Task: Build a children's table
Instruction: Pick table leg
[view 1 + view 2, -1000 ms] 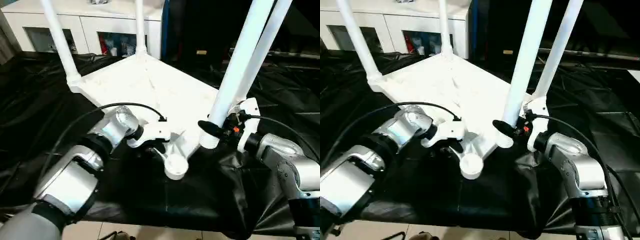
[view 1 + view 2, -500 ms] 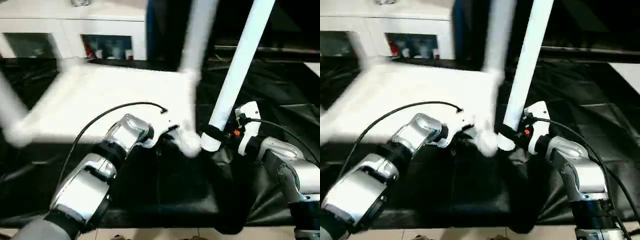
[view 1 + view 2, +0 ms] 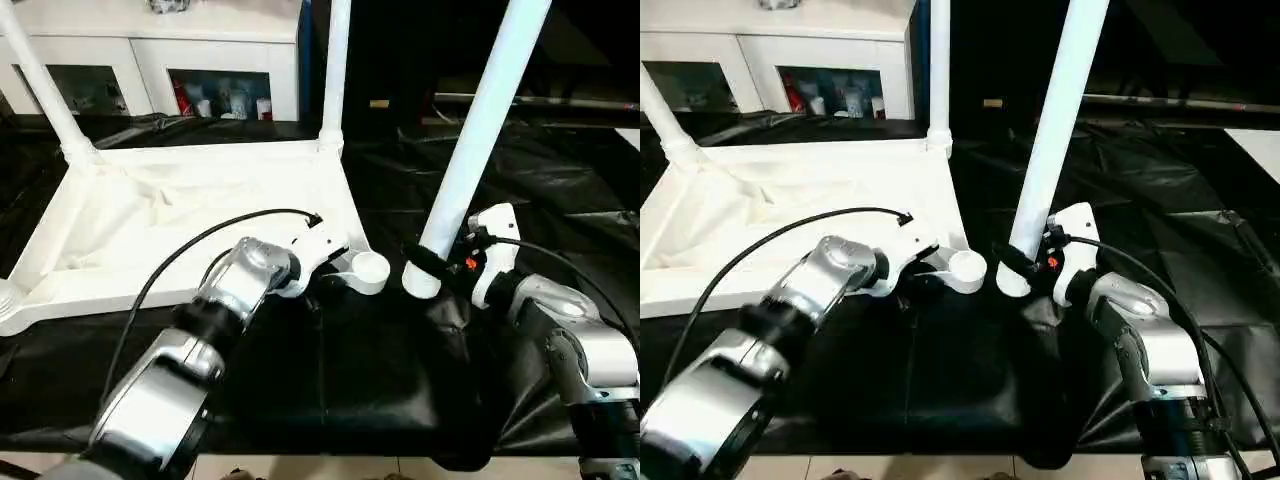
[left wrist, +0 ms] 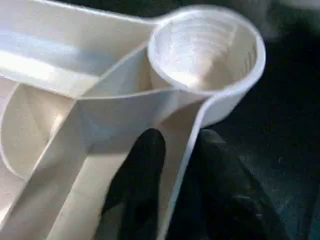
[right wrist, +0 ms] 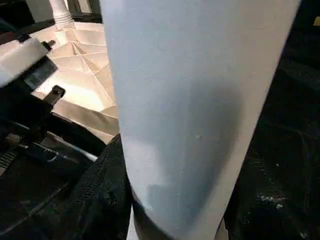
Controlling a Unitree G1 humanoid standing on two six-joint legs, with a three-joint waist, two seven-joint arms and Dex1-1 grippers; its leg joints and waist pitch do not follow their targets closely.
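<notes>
The white tabletop (image 3: 200,200) lies underside up on the black cloth. Two legs (image 3: 40,80) (image 3: 335,70) stand upright in its far corner sockets. Its near right corner socket (image 3: 368,268) is open and holds nothing. My left gripper (image 4: 177,145) is shut on the tabletop's rim just left of that socket, one black finger (image 4: 145,150) on each side of the wall. My right gripper (image 3: 425,265) is shut on a third leg (image 3: 475,140), held nearly upright. The leg's flared end (image 3: 420,285) hangs just right of the open socket, apart from it.
A white cabinet (image 3: 150,50) with glass-panelled doors stands behind the work table. The black cloth (image 3: 350,370) is wrinkled and runs to the table's front edge (image 3: 300,455). A black cable (image 3: 200,250) arcs over my left forearm.
The tabletop has turned on the cloth, bringing its open corner socket beside the held leg's end. My left gripper has closed on the rim. The right arm and its leg have hardly moved.
</notes>
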